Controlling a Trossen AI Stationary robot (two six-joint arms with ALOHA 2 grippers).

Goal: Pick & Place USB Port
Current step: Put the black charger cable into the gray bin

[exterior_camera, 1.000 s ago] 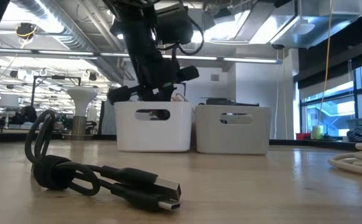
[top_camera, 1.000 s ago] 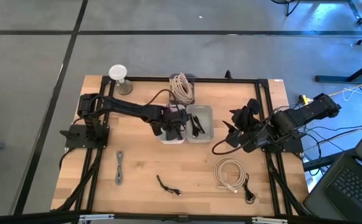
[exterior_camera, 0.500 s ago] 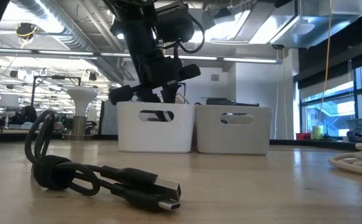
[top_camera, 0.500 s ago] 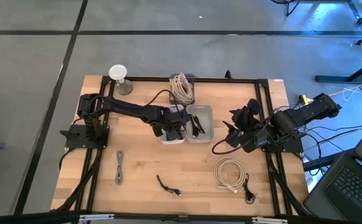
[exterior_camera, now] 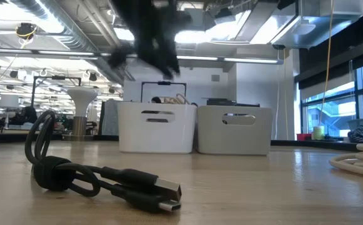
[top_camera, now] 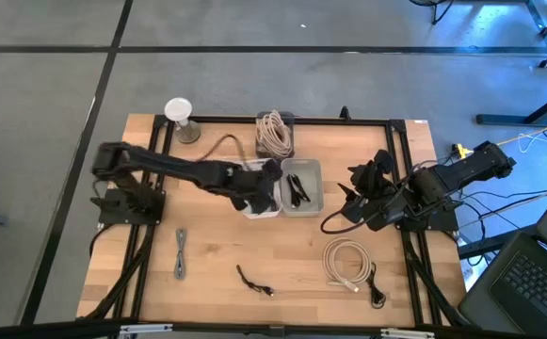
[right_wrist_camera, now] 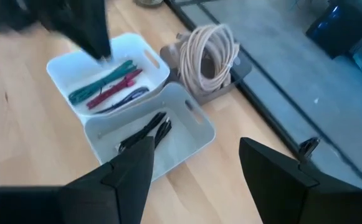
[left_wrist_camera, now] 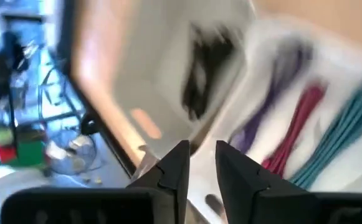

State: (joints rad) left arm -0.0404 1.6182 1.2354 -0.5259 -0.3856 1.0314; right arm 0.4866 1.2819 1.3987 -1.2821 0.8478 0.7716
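Two white bins stand side by side at mid-table. The left bin [top_camera: 257, 201] holds green, red and purple cables [right_wrist_camera: 106, 84]; the right bin [top_camera: 302, 186] holds black cables [right_wrist_camera: 144, 132]. My left gripper [top_camera: 265, 179] hangs blurred above the left bin [left_wrist_camera: 200, 167], open by a narrow gap with nothing between its fingers. My right gripper [top_camera: 350, 196] waits to the right of the bins [right_wrist_camera: 196, 180], wide open and holding nothing. A black USB cable [top_camera: 254, 282] lies loose near the table's front edge and shows close up in the low view [exterior_camera: 100, 175].
A grey cable [top_camera: 180, 252] lies at the front left. A white coiled cable [top_camera: 346, 262] and a small black one [top_camera: 378, 294] lie at the front right. A beige coil [top_camera: 274, 132] sits in a holder behind the bins. A white stand [top_camera: 180, 118] is at the far left.
My left gripper has risen out of the left white bin and drawn back a little toward the table's left edge, turning as it went. It now hangs well above the bin's rim. The bins and the cables on the table have stayed put.
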